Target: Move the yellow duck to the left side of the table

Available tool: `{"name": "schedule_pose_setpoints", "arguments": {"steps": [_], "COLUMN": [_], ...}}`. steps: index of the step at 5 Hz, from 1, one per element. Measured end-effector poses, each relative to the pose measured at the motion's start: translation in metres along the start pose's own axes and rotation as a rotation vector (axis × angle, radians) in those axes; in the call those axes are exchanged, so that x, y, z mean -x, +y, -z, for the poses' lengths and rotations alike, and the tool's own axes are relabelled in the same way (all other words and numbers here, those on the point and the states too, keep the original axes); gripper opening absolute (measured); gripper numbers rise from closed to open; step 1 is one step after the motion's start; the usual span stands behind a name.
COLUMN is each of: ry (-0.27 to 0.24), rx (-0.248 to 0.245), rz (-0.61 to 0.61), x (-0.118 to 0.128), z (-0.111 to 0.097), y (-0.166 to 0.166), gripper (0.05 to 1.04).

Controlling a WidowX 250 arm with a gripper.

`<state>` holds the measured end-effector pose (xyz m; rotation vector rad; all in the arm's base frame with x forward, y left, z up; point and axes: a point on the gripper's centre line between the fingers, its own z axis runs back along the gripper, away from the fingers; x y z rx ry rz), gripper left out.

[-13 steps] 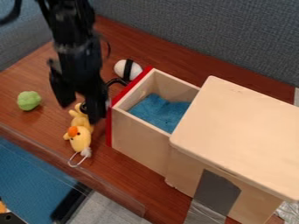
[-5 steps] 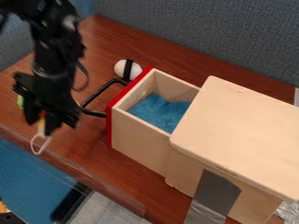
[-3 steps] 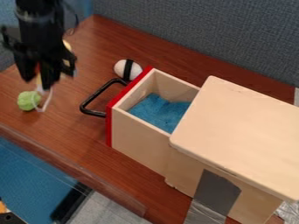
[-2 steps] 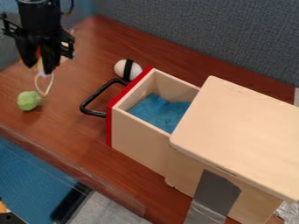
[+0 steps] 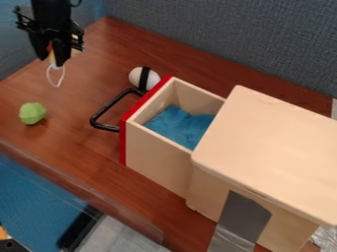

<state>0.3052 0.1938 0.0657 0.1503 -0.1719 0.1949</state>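
Note:
At the upper left, the gripper hangs over the far left part of the table, shut on the yellow duck. Most of the duck is hidden behind the black fingers; bits of yellow and orange show between and beside them. A white loop of string dangles below the fingertips.
A green toy lies near the left edge. The wooden box's open drawer, with a red front, black handle and blue cloth inside, stands at the centre. Behind the handle lies a white object with a black band.
The duck was lying in front of the drawer; the gripper took hold of it, moved left, then up toward the table's back left. The drawer handle and green toy are uncovered now.

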Motion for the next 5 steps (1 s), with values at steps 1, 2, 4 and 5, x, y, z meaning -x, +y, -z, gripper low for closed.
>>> {"name": "schedule_pose_setpoints", "arguments": {"steps": [1,2,4,5], "ry": [-0.014,-0.014,0.014,-0.033], "rx": [-0.039,-0.061,-0.060,-0.039], "rz": [0.029,0.052,0.058,0.054], "x": [-0.019,-0.031,-0.031,-0.040], "z": [0.029,0.046,0.044,0.009], "y": [0.010,0.017,0.025,0.025], "gripper": [0.408,0.480,0.997,1.004]}}
